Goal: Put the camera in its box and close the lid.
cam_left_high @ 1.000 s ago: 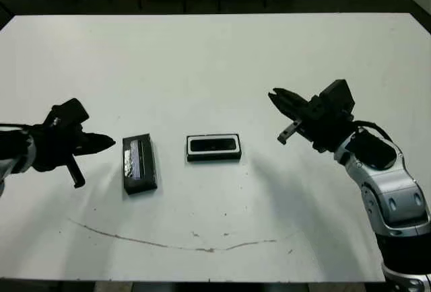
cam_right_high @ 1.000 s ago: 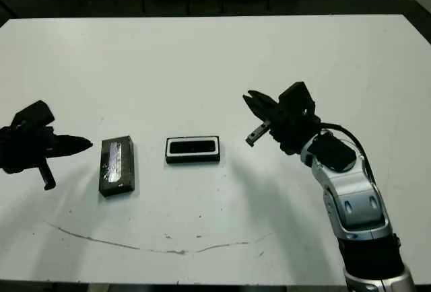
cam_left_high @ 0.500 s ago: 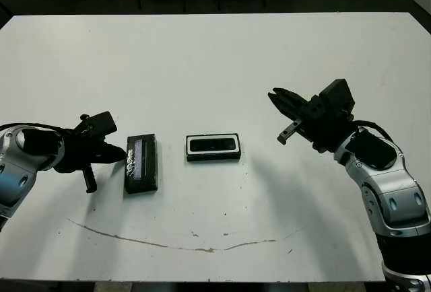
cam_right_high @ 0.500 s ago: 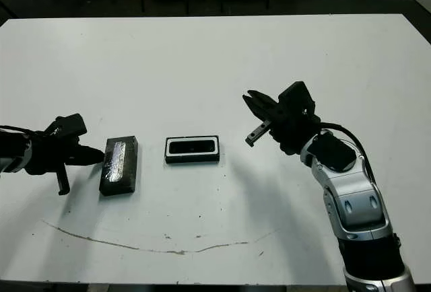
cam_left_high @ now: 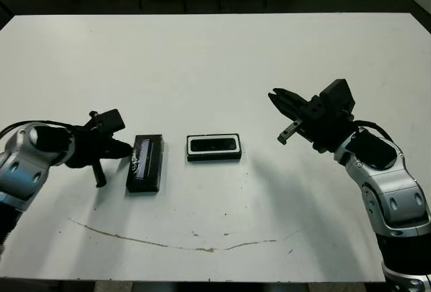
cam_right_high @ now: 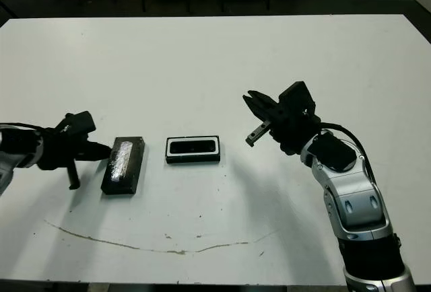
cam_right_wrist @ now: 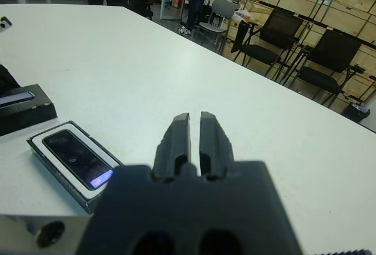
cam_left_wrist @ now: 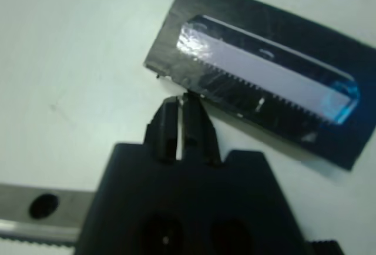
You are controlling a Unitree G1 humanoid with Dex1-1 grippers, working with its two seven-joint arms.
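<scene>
Black, stiff, light lid (cam_left_high: 145,164) is lying flat on the surface left of the box (cam_left_high: 213,147); we are nudging its edge, both jaws pressed together.

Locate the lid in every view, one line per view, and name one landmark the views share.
Left eye view: lid left of centre, beside the left gripper.
Right eye view: lid left of centre, left of the box.
Left wrist view: lid fills the frame beyond the gripper's tips.
Right wrist view: only a corner of the lid at the frame edge, next to the box.
Shared landmark: the lid's pale stripe.
</scene>
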